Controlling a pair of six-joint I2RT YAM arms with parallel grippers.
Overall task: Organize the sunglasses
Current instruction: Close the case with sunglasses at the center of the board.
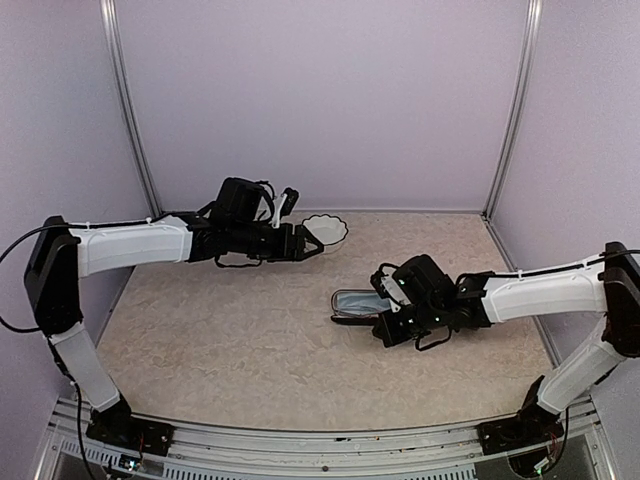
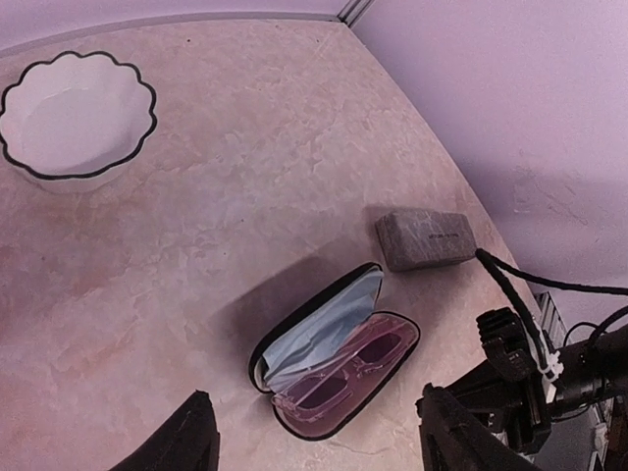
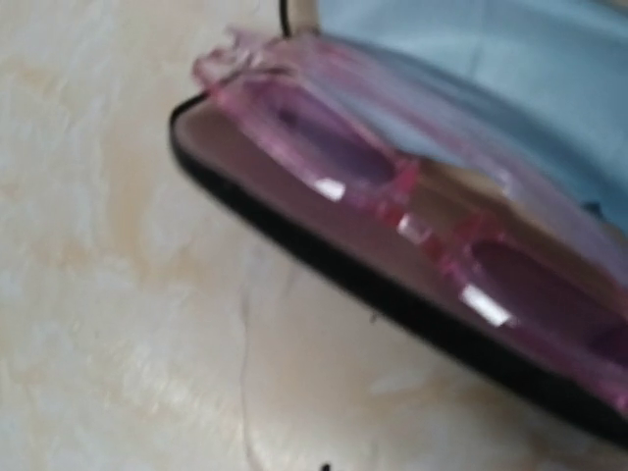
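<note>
The pale pink sunglasses (image 2: 339, 378) are lying in the bottom half of the open black case (image 2: 319, 329), its lid standing back. I'd guess that is so the right gripper (image 1: 385, 325), hovering just beside it with fingers pinched together on nothing I can see, can close it. The left gripper (image 1: 305, 247) is hanging spread wide and empty near the scalloped white bowl (image 2: 74, 118), apparently clear of the work. I'm finding no readable writing on that case or on the grey case (image 2: 427, 238).
</note>
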